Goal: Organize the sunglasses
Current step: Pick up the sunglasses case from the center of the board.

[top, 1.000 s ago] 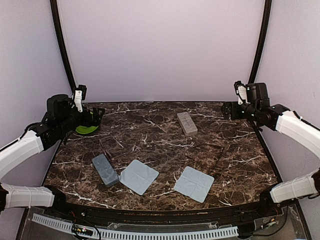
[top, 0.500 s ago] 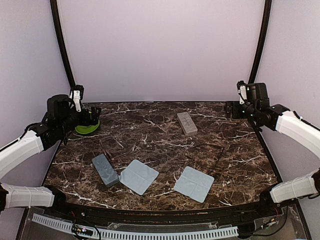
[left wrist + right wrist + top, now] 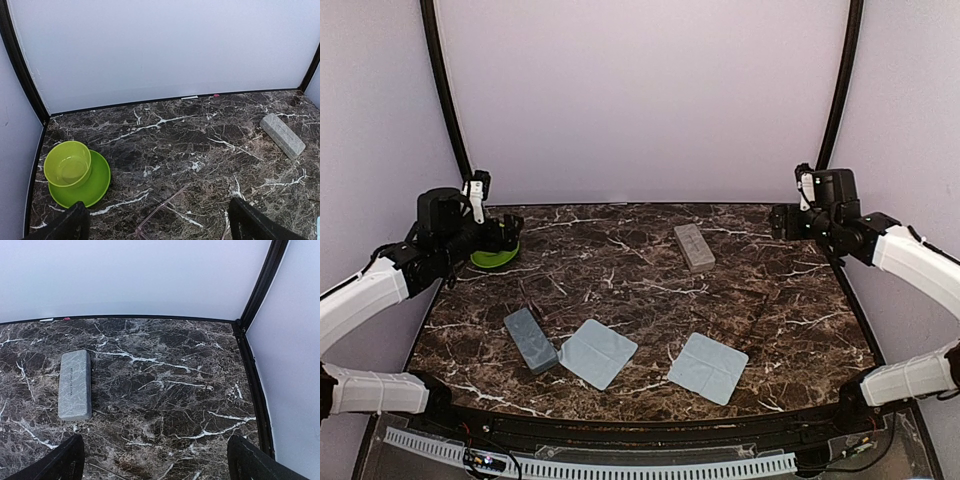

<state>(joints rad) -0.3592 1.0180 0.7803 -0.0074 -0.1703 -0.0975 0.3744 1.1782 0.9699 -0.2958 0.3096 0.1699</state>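
The sunglasses barely show against the dark marble. A thin purplish translucent arm (image 3: 162,205) that seems to belong to them lies on the table, at the bottom of the left wrist view between my left fingers. In the top view I cannot make them out. My left gripper (image 3: 510,232) (image 3: 160,221) hovers open over the table's far left. My right gripper (image 3: 775,222) (image 3: 157,458) hovers open at the far right, holding nothing. One grey case (image 3: 694,246) (image 3: 282,135) (image 3: 75,385) lies shut at the back centre, left of the right gripper.
A second grey case (image 3: 530,339) lies shut at the front left. Two pale blue cloths (image 3: 597,352) (image 3: 708,367) are spread along the front. A green bowl (image 3: 67,163) on a green plate (image 3: 99,184) sits at the far left by the left gripper.
The left gripper has drawn back slightly, uncovering more of the green plate. The right arm has barely shifted. Both grippers stay open.
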